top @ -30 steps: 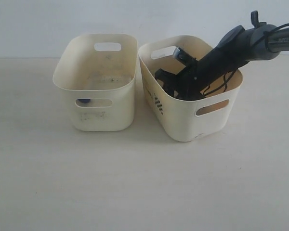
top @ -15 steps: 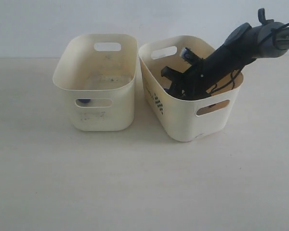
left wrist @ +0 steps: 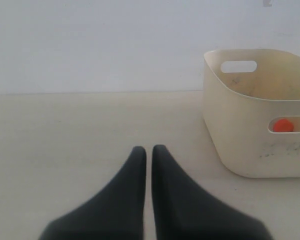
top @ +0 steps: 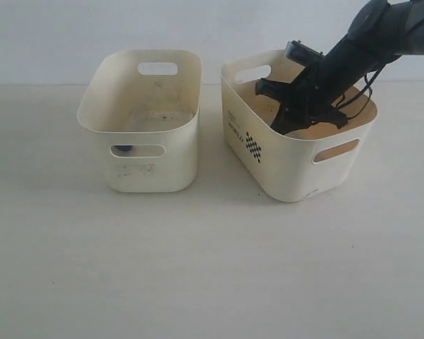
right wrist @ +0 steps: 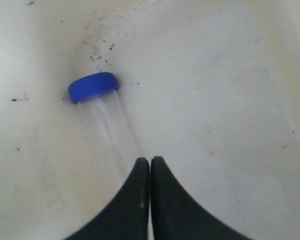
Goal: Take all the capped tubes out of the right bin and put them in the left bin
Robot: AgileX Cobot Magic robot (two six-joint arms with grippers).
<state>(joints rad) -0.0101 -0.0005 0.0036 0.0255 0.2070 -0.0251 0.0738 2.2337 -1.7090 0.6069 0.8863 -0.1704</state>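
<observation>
Shifted rightward and turned since a sec ago, the cream plastic right bin (top: 283,169) w/ checker marks now stands apart from the smudged cream left bin (top: 152,173). The right hand (right wrist: 150,162) has clenched from half open, w/ nothing between its fingers. A clear plastic blue-capped tube (right wrist: 107,125) lies on the right bin's floor, its near end slipping behind one fingertip. It's prob. light, stiff, slick and apt to roll, so best pinched across the mid-barrel. The left hand (left wrist: 148,150) is clenched and empty, over the pale desk (left wrist: 65,125)
</observation>
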